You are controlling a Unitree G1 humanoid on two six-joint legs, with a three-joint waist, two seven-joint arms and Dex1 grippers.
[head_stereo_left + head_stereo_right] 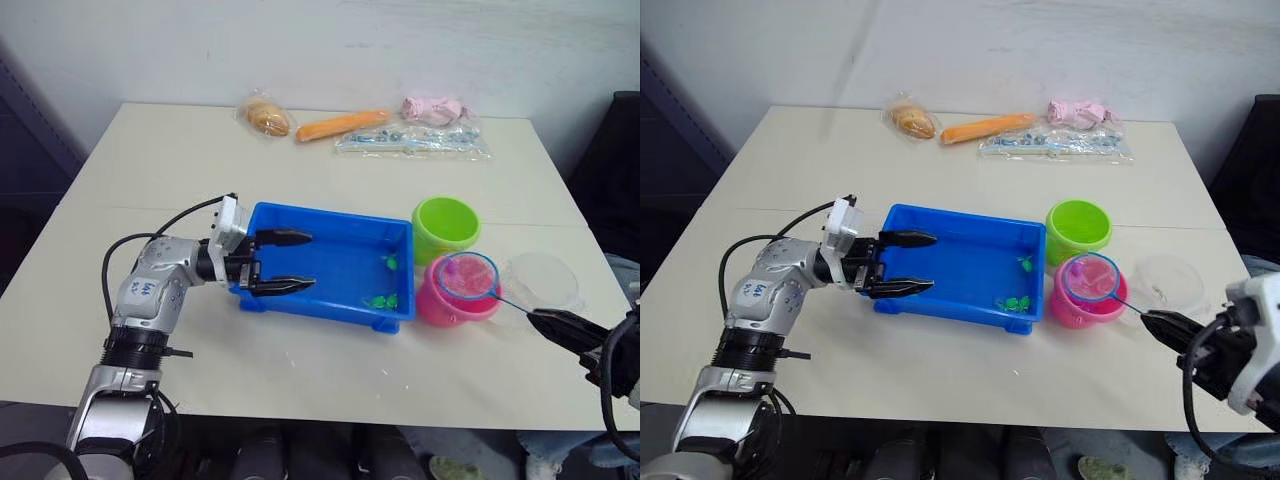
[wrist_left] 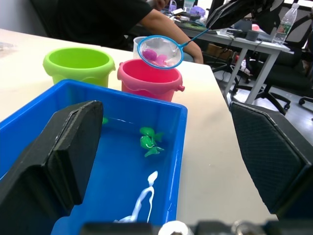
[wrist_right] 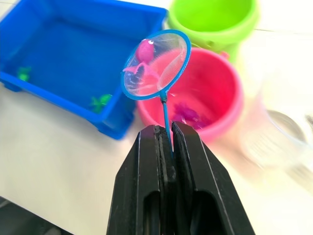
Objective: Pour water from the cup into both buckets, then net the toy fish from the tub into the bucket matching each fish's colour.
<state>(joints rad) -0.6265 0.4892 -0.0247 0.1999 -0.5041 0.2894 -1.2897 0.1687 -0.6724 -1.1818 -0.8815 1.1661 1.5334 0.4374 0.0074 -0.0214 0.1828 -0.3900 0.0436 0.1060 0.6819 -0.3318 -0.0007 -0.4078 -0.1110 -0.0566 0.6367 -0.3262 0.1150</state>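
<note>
The blue tub (image 1: 330, 305) stands mid-table with green toy fish (image 1: 380, 299) at its right end. My left gripper (image 1: 290, 262) is open, its fingers over the tub's left end with nothing between them. To the tub's right stand the green bucket (image 1: 445, 225) and the pink bucket (image 1: 440, 305), with the clear cup (image 1: 543, 280) beyond. My right gripper (image 3: 165, 128) is shut on the thin handle of the net (image 3: 155, 64). The hoop hangs just above the pink bucket (image 3: 215, 93) and holds a pink fish (image 3: 145, 51). A purple fish (image 3: 188, 112) lies inside that bucket.
Along the table's far edge lie a bagged bread roll (image 1: 267, 117), an orange carrot (image 1: 342, 125), a pink soft item (image 1: 433, 108) and a clear bag of small bits (image 1: 415, 140). A person in dark clothes (image 2: 98, 19) sits beyond the buckets.
</note>
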